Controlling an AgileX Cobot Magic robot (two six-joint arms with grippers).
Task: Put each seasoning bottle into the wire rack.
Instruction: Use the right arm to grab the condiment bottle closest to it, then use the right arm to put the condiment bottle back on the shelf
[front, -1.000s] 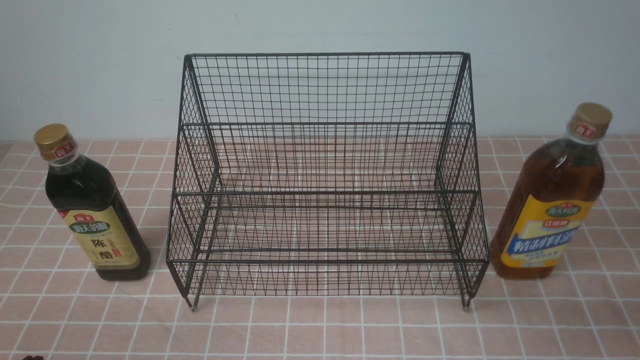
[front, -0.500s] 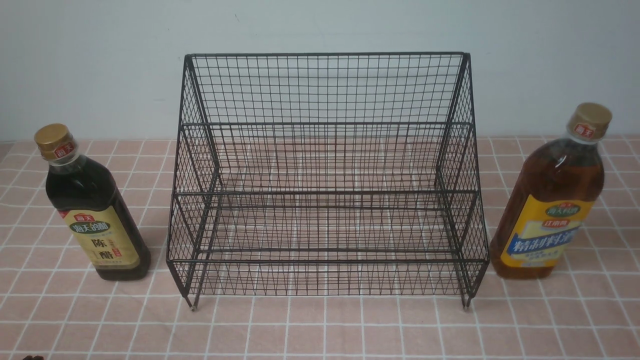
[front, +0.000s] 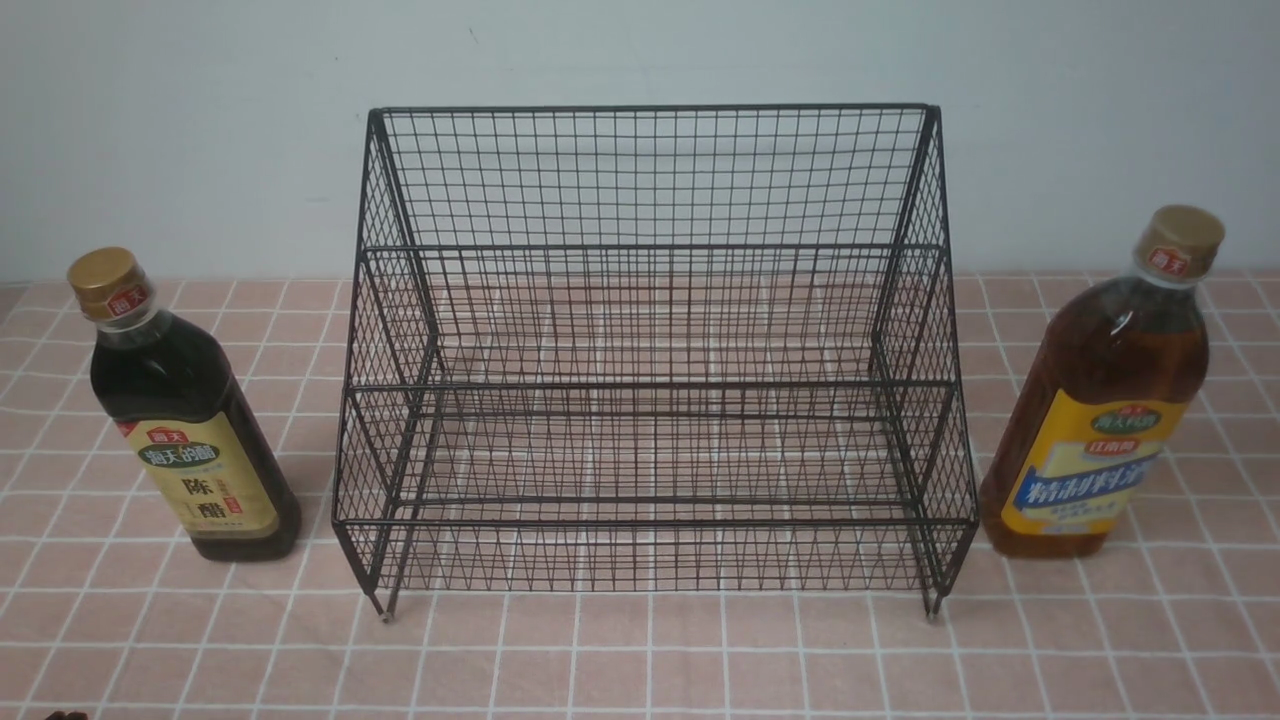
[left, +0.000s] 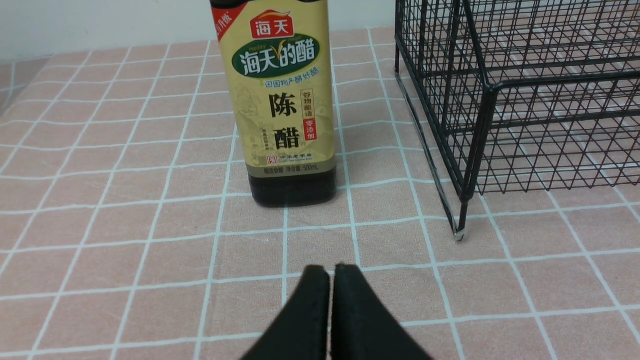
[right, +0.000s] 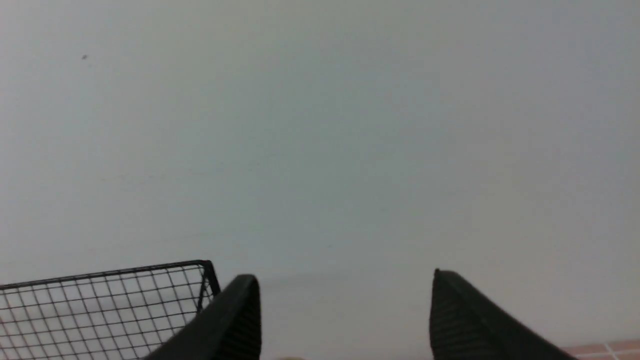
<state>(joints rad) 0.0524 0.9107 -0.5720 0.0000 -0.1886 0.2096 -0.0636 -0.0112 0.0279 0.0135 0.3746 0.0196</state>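
Observation:
The black wire rack (front: 650, 380) stands empty in the middle of the table. The smaller bottle (front: 185, 420), with near-black liquid, a beige label and a gold cap, stands upright left of the rack. The larger amber bottle (front: 1100, 400), with a yellow-blue label, stands upright right of it. Neither arm shows clearly in the front view. In the left wrist view my left gripper (left: 327, 272) is shut and empty, low over the cloth, a short way in front of the dark bottle (left: 285, 100) and apart from it. My right gripper (right: 345, 282) is open and empty, held high, facing the wall beside the rack's top corner (right: 202, 265).
A pink checked cloth (front: 640, 650) covers the table. A pale wall (front: 640, 50) stands close behind the rack. The rack's front left foot (left: 459, 232) stands near the dark bottle.

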